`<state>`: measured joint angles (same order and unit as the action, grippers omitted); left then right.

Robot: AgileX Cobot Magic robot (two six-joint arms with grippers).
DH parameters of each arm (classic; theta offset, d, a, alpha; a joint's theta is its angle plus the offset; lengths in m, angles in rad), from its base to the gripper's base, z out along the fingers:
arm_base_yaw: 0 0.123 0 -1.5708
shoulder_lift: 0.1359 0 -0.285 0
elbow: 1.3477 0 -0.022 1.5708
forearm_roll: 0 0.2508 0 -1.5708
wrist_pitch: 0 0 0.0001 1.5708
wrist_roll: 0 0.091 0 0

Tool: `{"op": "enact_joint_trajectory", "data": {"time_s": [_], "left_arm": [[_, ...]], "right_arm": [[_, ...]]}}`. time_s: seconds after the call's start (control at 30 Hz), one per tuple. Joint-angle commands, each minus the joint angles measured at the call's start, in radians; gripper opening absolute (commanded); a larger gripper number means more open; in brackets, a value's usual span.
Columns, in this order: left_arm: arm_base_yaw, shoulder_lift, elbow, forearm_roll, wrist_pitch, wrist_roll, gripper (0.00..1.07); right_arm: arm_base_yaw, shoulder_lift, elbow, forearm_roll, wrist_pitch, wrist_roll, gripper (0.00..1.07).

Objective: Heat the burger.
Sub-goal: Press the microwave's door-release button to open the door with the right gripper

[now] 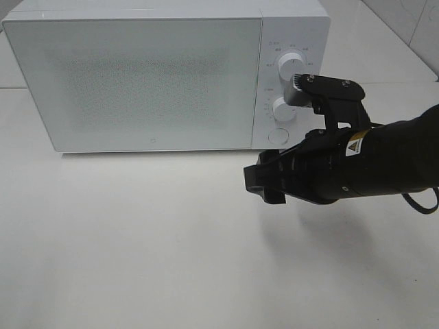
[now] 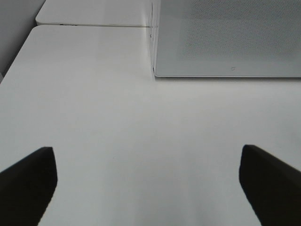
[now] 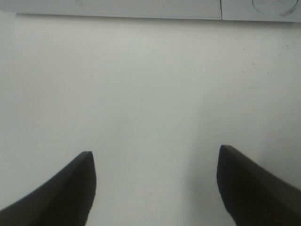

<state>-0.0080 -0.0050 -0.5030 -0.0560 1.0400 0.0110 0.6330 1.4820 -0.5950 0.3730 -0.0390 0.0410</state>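
Observation:
The burger is out of view in every frame. A white microwave (image 1: 137, 75) stands at the back of the table with its door shut. My right gripper (image 1: 266, 179) hovers over the table in front of the microwave's control panel (image 1: 288, 82), open and empty. In the right wrist view the right gripper (image 3: 155, 155) has its dark fingers wide apart over bare table, with the microwave's lower edge (image 3: 117, 7) ahead. My left gripper (image 2: 148, 153) is also open and empty, facing the microwave's left front corner (image 2: 225, 37). The left arm does not show in the exterior view.
The control panel carries two round knobs (image 1: 291, 65) (image 1: 282, 108) and a round button (image 1: 278, 135). The white table (image 1: 137, 240) stretches in front of the microwave. A second white surface (image 2: 94, 12) adjoins the table behind its left side.

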Motion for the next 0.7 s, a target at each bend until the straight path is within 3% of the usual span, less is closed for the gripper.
{"op": "enact_joint_trajectory", "data": {"time_s": [0.03, 0.37, 0.63, 0.7], "left_arm": [[0.003, -0.024, 0.003, -0.007, -0.005, 0.000, 0.98], [0.003, -0.024, 0.003, -0.007, -0.005, 0.000, 0.98], [0.003, -0.024, 0.003, -0.007, -0.005, 0.000, 0.98], [0.003, -0.024, 0.003, -0.007, -0.005, 0.000, 0.98]], "right_arm": [[-0.007, -0.048, -0.005, -0.040, 0.115, -0.053, 0.71], [-0.007, -0.204, -0.006, -0.256, 0.424, 0.067, 0.71], [-0.007, -0.431, -0.063, -0.436, 0.716, 0.224, 0.71], [-0.007, -0.555, -0.063, -0.478, 0.814, 0.230, 0.71]]}}
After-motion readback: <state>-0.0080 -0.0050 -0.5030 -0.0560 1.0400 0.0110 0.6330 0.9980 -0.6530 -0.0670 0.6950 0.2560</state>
